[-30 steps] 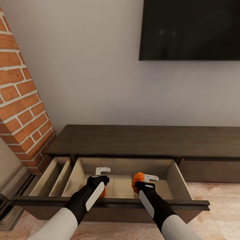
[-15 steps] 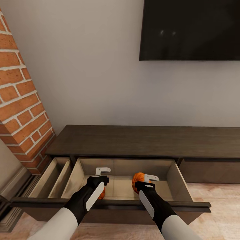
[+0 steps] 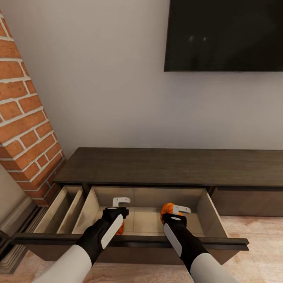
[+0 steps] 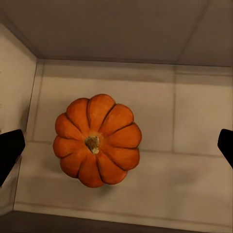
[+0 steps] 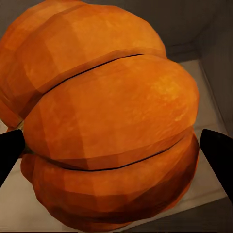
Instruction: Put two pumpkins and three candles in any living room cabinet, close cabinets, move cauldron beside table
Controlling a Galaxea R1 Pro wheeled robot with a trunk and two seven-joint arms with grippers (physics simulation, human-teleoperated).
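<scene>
Two pumpkins in the pulled-out drawer of the cabinet

One pumpkin (image 4: 97,141) is set on the floor of the drawer (image 3: 204,206) toward its left; the other pumpkin (image 3: 168,208) is seen to its right, apparently between the right gripper's (image 3: 181,211) fingers. The cabinet (image 3: 165,166) is placed against the wall, beneath the TV (image 3: 224,35), right of the fireplace (image 3: 23,125).

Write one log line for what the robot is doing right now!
left gripper: open above pumpkin | right gripper: around second pumpkin | drawer: open

an orange ribbed pumpkin (image 5: 109,121) sits close between two dark fingertips (image 5: 219,153) over a tan drawer floor (image 5: 206,94).
</scene>
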